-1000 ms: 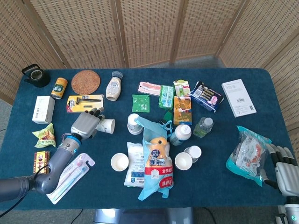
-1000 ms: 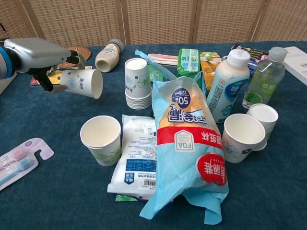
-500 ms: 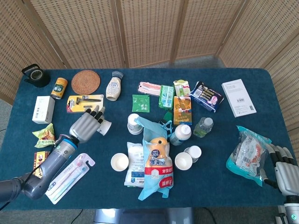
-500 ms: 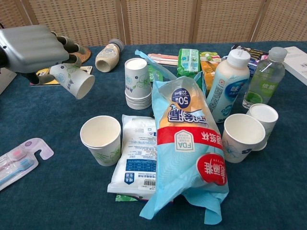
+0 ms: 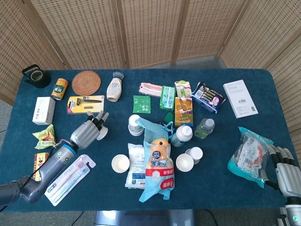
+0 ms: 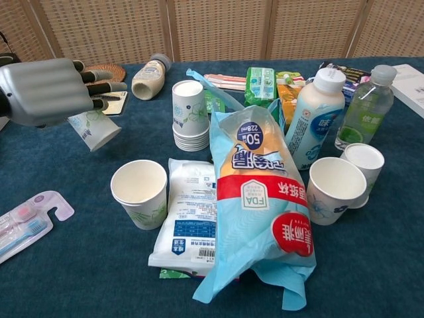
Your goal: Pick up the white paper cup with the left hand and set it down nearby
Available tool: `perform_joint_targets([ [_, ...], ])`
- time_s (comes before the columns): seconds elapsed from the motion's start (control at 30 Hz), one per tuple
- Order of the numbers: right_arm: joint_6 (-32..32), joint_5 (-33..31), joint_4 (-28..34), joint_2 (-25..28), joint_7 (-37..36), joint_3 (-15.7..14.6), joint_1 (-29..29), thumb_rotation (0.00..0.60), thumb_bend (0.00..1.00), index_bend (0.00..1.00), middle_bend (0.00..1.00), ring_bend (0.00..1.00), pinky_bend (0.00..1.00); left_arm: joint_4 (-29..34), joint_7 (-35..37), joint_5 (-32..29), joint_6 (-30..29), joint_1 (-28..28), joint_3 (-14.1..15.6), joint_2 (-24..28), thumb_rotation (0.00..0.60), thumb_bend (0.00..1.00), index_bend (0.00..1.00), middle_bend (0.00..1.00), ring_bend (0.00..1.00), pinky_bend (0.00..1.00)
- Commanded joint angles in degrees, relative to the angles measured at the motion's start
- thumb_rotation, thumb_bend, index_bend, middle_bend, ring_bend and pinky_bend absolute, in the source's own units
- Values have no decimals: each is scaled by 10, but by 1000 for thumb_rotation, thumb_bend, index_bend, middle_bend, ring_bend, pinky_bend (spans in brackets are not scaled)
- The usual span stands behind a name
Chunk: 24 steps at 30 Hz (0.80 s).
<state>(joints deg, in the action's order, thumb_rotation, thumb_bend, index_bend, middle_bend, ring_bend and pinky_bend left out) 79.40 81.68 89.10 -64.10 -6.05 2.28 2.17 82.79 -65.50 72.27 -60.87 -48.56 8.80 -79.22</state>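
Observation:
The white paper cup [image 5: 102, 133] [image 6: 95, 130], printed with a pale green pattern, lies tilted with its mouth facing down and to the right, left of the table's middle. My left hand [image 5: 86, 133] [image 6: 43, 91] sits right over it, fingers stretched out straight and apart above the cup's upper side. The cup's base is hidden beneath the palm, and so is the thumb. My right hand [image 5: 286, 170] rests at the table's near right corner, fingers apart and holding nothing, beside a clear snack bag [image 5: 249, 155].
An upright paper cup [image 6: 139, 192] stands just near of the tilted one. A stack of cups [image 6: 189, 116] and a blue bag of paper cups lie to its right. A toothbrush pack [image 5: 70, 179] lies near my left forearm, and a razor pack [image 5: 84, 104] lies behind the hand.
My left hand has come toward me with the cup, tipping it from level to mouth-down. Its fingers have straightened off the cup. The right hand is unmoved.

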Motion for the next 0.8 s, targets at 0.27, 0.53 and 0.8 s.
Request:
perform_joint_targets([
  [0.27,6,2,-4,1,-9,-2,-5,599,479,50,35,0,74,1,-52,11,8,10,-8,-24,600,481,271,0,0,283],
  [0.53,13,8,-8,3,-20,-5,-10,600,479,50,36,0,74,17,-69,17,-2,21,-17,-22,600,480,83,0,0,256],
  [0.8,17,15,-7,5,-25,-7,-11,600,479,50,35,0,73,38,-71,25,-16,34,-26,-15,600,480,0,0,0,222],
])
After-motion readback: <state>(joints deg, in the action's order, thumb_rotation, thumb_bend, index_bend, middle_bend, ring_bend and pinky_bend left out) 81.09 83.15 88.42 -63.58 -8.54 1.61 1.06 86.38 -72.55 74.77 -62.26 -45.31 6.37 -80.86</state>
